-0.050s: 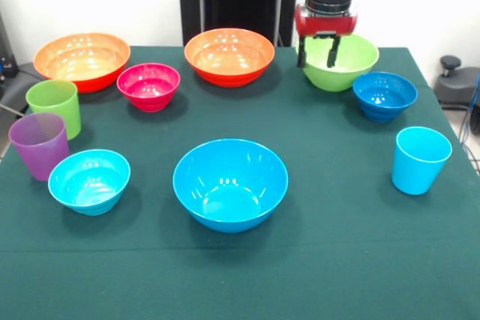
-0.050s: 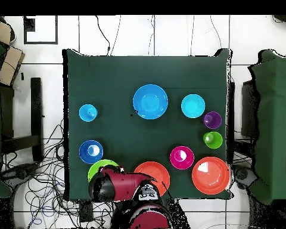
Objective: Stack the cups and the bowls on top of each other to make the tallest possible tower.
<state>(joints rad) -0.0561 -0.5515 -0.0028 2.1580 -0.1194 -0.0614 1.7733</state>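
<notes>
No tower exists yet; every piece sits apart on the green table [image 1: 345, 260]. Landmark: large blue bowl [image 1: 230, 183], near the table's middle. Front view, left to right from it: far left and beyond, one orange bowl [image 1: 82, 59]; left, the lime green cup [image 1: 55, 106] and purple cup [image 1: 38, 145], just beside each other; near left, the cyan small bowl [image 1: 90, 180]; beyond and slightly left, the magenta small bowl [image 1: 148, 85]; straight beyond, the second orange bowl [image 1: 229, 55]; beyond and right, the lime green bowl [image 1: 340, 61], then the dark blue small bowl [image 1: 385, 95]; right, the light blue cup [image 1: 420, 159]. Risks, as judgement: the glossy, thin, tapered rims may slip from a pinch; a grip on one side of a large bowl would tilt it, so it may land crooked; cups placed early would leave a narrow, unsteady base. Arm pose: it comes down vertically over the lime green bowl, gripper [image 1: 323, 51] hanging at its near-left rim, fingers pointing down, spread wide, holding nothing.
</notes>
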